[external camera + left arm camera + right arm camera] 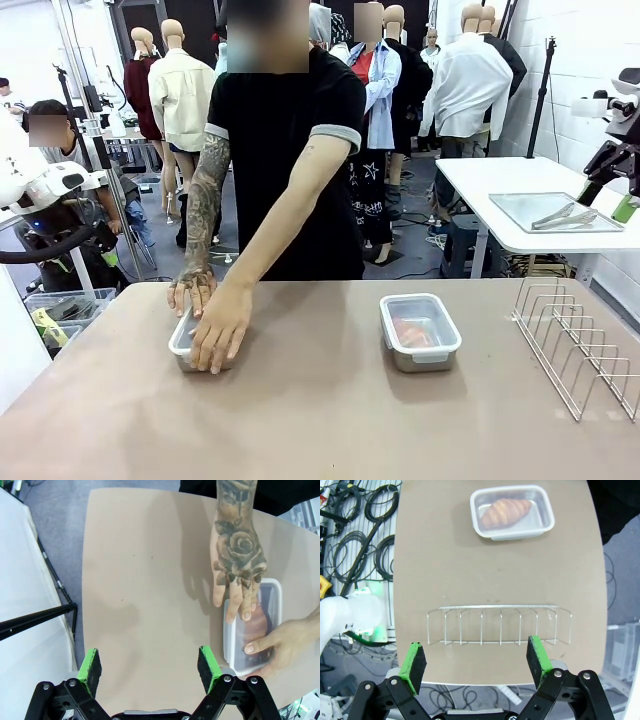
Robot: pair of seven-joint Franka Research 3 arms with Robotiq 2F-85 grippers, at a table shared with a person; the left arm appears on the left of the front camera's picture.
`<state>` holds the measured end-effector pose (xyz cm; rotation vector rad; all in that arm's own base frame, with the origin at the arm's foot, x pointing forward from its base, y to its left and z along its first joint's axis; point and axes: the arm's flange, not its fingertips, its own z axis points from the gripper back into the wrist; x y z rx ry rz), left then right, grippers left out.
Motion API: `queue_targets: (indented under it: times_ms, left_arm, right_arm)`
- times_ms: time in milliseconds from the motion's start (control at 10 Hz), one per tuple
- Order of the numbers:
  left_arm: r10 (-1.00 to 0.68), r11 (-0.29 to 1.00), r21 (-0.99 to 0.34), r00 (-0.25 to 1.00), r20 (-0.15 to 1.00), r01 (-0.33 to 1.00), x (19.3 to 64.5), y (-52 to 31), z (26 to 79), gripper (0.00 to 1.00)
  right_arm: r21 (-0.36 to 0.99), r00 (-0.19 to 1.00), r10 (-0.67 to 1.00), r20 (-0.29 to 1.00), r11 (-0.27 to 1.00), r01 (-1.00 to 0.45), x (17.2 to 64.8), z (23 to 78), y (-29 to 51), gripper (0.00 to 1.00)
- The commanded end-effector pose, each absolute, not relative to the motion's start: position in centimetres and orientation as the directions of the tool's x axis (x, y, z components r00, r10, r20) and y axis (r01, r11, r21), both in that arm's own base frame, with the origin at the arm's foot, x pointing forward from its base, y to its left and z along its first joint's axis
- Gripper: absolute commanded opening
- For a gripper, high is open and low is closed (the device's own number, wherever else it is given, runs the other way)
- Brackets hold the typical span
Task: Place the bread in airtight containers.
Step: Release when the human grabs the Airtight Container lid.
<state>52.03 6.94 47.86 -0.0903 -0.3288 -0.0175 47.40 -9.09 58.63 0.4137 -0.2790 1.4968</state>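
Both grippers hang above the table with their green pads spread wide and nothing between them. From its wrist camera, the left gripper (150,665) sits at the bottom centre of the frame over bare tan table (150,580). To its right, in the lower right of that frame, lies one steel container (275,592) with a clear lid (231,645) on it and a brown croissant (260,625) dimly visible through the plastic. The person's tattooed hand (237,555) reaches down from the top edge with its fingers resting on the lid, and the person's other hand (287,642) comes in from the right edge, thumb pressed on the lid near the container's lower end.

In the right wrist view, the right gripper (477,662) is at the bottom centre, just past the table's near edge. A wire rack (499,625) stands across the middle of the frame, between the gripper and the second container (512,512) at the top centre. That container holds a golden croissant (505,511) and has its clear lid seated.

From the front camera, the lidded container (420,332) sits right of centre, the wire rack at the right edge, and both of the person's hands cover the other container (183,345) at lower left.
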Motion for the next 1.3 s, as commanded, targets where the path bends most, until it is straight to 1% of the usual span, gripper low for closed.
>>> queue_targets:
  times_ms: [0,1200]
  left_arm:
    - [-0.009,0.997,-0.075,0.947,0.322,0.035,51.91,7.04,48.03,1.00]
    - [-0.009,0.997,-0.075,0.947,0.322,0.035,51.91,7.04,48.03,1.00]
  right_arm:
    - [0.105,0.075,0.908,0.413,0.035,-0.994,47.24,58.62,-8.92,1.00]
    - [0.105,0.075,0.908,0.413,0.035,-0.994,47.24,58.62,-8.92,1.00]
